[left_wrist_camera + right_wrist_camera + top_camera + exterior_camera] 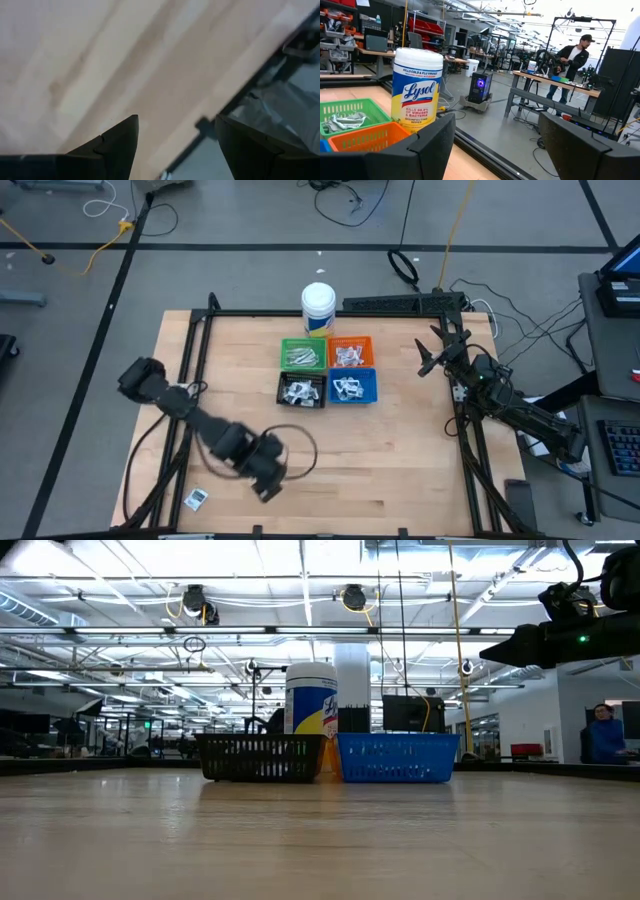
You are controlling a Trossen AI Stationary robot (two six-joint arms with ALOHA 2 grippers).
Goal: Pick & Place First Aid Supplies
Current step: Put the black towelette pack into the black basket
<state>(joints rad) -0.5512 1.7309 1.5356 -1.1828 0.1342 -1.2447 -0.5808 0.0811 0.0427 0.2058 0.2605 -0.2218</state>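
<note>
1. The surface (400, 460) is pale wood planks inside a dark metal frame.
2. Four square mesh bins, green (299, 353), orange (351, 351), black (301, 389) and blue (353, 388), hold small flat packets (347, 388).
3. One white packet (196, 499) lies alone at the near left edge, just beside the left end effector (268, 483), whose fingers stand apart and empty.
4. The right end effector (432, 352) hangs open and empty, near the bins.
</note>
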